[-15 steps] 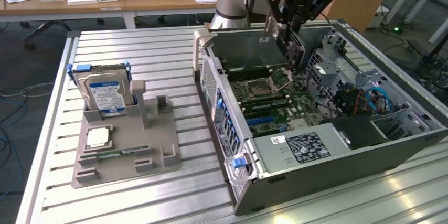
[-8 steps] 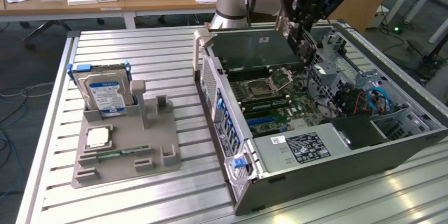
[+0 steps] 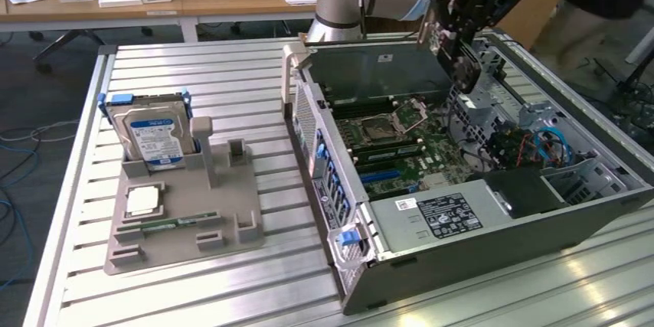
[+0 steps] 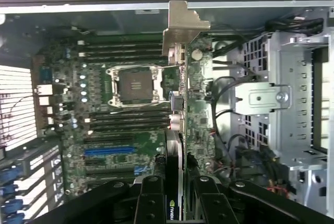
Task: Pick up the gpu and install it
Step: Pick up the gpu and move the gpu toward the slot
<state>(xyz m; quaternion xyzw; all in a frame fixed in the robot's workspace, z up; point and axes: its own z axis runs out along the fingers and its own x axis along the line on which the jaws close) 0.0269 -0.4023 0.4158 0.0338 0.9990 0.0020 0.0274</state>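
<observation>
- The gpu (image 4: pixel 176 109) hangs edge-on over the open case (image 3: pixel 430 262), its silver bracket (image 4: pixel 182 25) at the end far from the fingers.
- The gripper (image 4: pixel 176 195) has its fingers (image 4: pixel 151 200) clamped on the card from both sides.
- Beneath the card lies the motherboard (image 4: pixel 130 135) with its CPU socket (image 4: pixel 133 84).
- The case lies on its side on the slatted table (image 3: pixel 204 74).
- On the exterior view's left, well apart from the case, a grey holder (image 3: pixel 204 243) carries an upright hard drive (image 3: pixel 153 137) and a flat memory stick (image 3: pixel 168 223).
</observation>
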